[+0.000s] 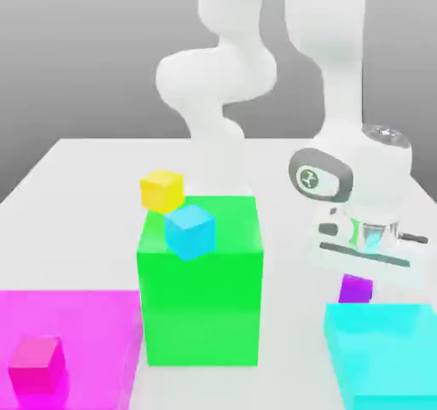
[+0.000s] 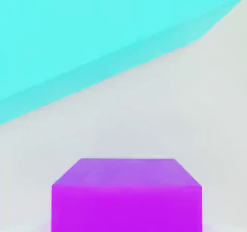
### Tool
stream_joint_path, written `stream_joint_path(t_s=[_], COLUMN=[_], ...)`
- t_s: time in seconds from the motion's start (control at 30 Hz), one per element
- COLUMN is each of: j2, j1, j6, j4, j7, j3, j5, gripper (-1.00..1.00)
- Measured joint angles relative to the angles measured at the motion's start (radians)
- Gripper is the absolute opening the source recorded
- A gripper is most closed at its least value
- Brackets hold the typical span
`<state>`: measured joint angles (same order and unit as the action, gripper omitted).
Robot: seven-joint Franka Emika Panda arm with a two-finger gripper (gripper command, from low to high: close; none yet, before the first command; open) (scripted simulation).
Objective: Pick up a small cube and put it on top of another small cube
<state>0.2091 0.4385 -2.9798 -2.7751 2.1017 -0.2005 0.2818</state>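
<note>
Gripper (image 1: 358, 273) hangs low over the table (image 1: 77, 165), near its edge on the exterior view's right, pointing straight down with its fingers drawn in narrow. Directly beneath it sits the small purple cube (image 1: 355, 289), resting on the table just behind the big cyan block (image 1: 384, 348). The hand's body hides the fingertips in the exterior view, so whether the pads actually press the cube's sides is hard to say; the narrow set suggests they are closed on it, and I take it as gripped. From the hand view the small purple cube (image 2: 126, 197) appears square-on, close, its flat top and one face plain, with the big cyan block (image 2: 87, 37) beyond it.

The cube looks rigid, sharp-edged and probably light, with smooth faces that could slip if pinched off-centre. The best hold is on two opposite vertical faces, around mid-height, jaws parallel to them.

Elsewhere, a big green block (image 1: 201, 284) stands mid-table with a small blue cube (image 1: 189, 231) on its top and a small yellow cube (image 1: 161, 190) at its rear corner. A small pink cube (image 1: 37, 366) lies on a magenta slab (image 1: 85, 314) at the front corner on the exterior view's left.
</note>
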Motion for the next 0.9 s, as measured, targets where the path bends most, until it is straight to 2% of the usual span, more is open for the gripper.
stream_joint_path(t_s=[0.13,0.17,0.63,0.77,0.9], j2=[-0.133,-0.149,-0.062,-0.051,-0.053], j1=[-0.038,-0.030,-0.260,-0.337,-0.433], j6=[0.098,0.131,0.634,0.723,0.724], j4=[-0.031,-0.021,0.462,0.564,0.599], j7=[-0.135,-0.144,0.443,0.598,0.709], j3=[-0.084,-0.092,0.198,0.294,0.386], j5=[-0.187,-0.197,-0.085,-0.101,-0.178], gripper=[-1.00,-1.00,-1.00,-1.00,-1.00])
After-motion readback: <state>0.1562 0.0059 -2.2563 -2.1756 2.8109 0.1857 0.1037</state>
